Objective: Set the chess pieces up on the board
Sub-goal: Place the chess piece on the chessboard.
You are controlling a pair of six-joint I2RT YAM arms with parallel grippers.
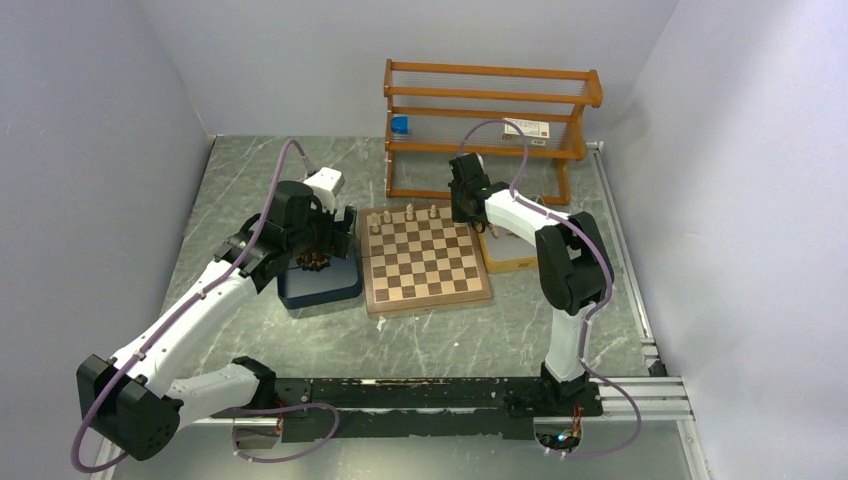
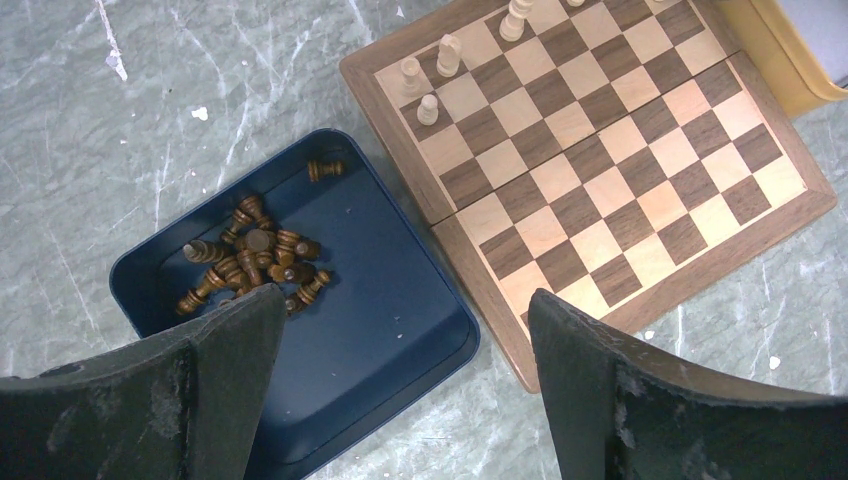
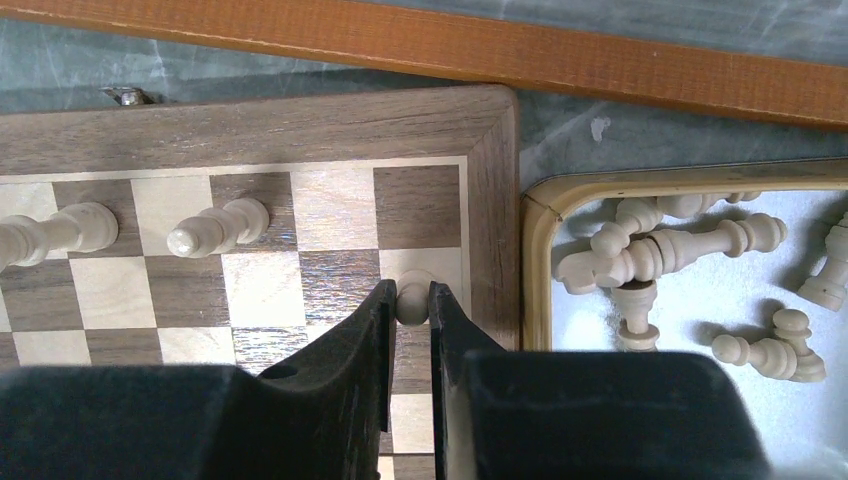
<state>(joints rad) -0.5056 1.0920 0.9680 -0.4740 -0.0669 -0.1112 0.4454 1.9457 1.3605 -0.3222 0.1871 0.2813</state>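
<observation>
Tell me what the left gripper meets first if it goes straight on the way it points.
The left gripper would probably meet the chessboard, near the pale pieces at its back left corner; depth is hard to judge.

We see soft, even light from above; pale cream wooden chess pieces (image 3: 690,245) cast faint shadows in the shallow tan tray (image 3: 535,260); our overhead view looks slightly soft.
</observation>
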